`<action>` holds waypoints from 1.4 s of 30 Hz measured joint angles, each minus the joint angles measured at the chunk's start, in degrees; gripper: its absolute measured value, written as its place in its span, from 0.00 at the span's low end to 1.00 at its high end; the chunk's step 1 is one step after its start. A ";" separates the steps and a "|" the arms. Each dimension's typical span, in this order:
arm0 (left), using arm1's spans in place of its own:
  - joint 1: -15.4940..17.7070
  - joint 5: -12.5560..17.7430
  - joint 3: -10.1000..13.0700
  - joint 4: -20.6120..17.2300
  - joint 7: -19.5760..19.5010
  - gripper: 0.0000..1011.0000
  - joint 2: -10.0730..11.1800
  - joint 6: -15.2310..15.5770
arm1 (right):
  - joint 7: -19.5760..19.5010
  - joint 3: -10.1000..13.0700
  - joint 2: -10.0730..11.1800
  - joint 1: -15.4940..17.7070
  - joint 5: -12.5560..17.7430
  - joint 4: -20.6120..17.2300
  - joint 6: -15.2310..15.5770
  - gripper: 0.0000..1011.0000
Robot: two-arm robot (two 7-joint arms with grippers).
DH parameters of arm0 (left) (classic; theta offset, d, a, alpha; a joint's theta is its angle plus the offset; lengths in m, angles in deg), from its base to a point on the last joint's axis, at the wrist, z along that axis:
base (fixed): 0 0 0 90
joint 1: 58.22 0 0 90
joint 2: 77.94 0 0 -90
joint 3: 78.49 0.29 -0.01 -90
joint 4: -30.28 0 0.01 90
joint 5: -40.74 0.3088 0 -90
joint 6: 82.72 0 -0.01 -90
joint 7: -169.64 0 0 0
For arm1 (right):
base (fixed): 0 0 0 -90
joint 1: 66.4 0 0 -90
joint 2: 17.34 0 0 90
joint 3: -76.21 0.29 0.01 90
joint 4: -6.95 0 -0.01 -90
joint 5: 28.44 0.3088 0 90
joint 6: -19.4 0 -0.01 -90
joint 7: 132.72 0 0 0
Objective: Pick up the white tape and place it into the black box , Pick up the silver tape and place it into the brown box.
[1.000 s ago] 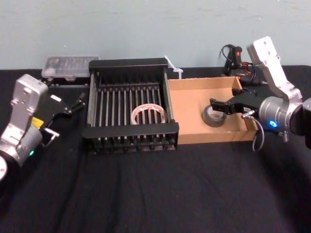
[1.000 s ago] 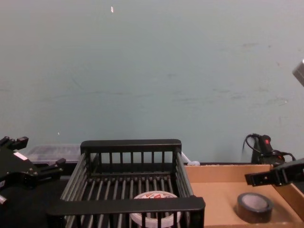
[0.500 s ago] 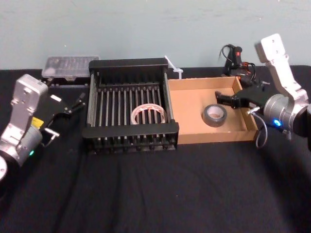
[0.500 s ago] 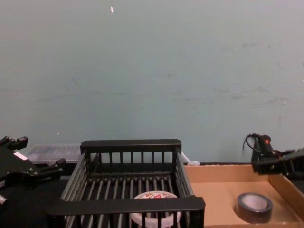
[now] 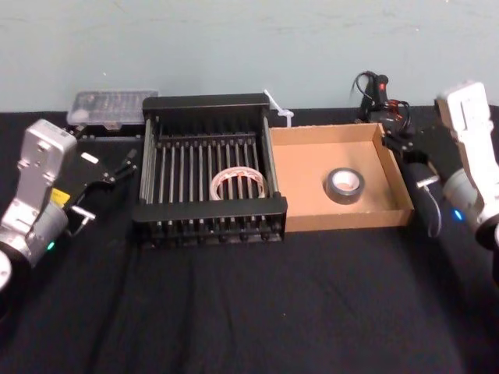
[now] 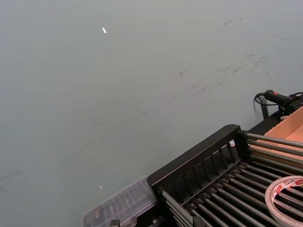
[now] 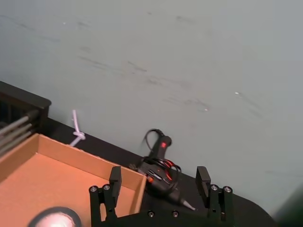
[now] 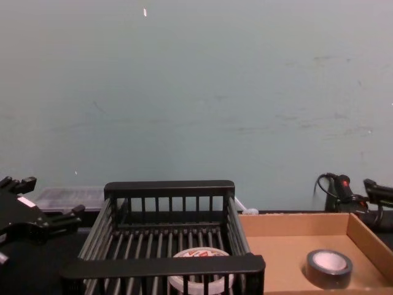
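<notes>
Left gripper (image 5: 118, 167) hangs just left of the black box (image 5: 209, 102), fingers spread wide and holding nothing, with a clear plastic case (image 5: 111, 104) behind it. Inside the box, whose bottom bars run front to back, the white tape (image 5: 238, 184) lies flat near the front rim, hole facing up (a round roll, so no long axis). Just beside it, the brown box (image 5: 335, 220) runs lengthwise left to right. The silver tape (image 5: 344, 184) lies flat near its middle, core upward. Right gripper (image 7: 159, 182) hovers outside the tray's right wall, jaws wide apart and empty, near a corded glue gun (image 5: 380, 93).
</notes>
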 joint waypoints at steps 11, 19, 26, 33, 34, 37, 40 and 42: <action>0.00 0.00 0.01 0.00 0.00 0.99 0.00 0.00 | -0.97 2.55 -0.29 3.03 -1.28 1.24 -2.12 0.99; 0.00 0.00 0.00 0.00 0.00 0.99 0.00 0.00 | -0.93 2.34 -0.25 2.94 -1.28 1.23 -2.12 0.99; 0.00 0.00 0.00 0.00 0.00 0.99 0.00 0.00 | -0.93 2.23 -0.21 2.85 -1.29 1.24 -2.13 0.99; 0.00 0.00 0.00 0.00 0.00 0.99 0.00 0.00 | -0.93 2.18 -0.17 2.82 -1.31 1.25 -2.15 0.99; 0.00 0.00 0.00 0.00 0.00 0.99 0.00 0.00 | -0.93 2.17 -0.17 2.81 -1.31 1.25 -2.15 0.99; 0.00 0.00 0.01 0.00 0.00 0.99 0.00 0.00 | -0.94 2.16 -0.17 2.80 -1.31 1.25 -2.16 0.99; 0.00 0.00 0.00 0.00 0.00 0.99 0.00 0.00 | -0.93 2.14 -0.17 2.79 -1.31 1.26 -2.18 0.99; 0.00 0.00 0.00 0.00 0.00 0.99 0.00 0.00 | -0.93 2.13 -0.16 2.78 -1.32 1.26 -2.18 0.99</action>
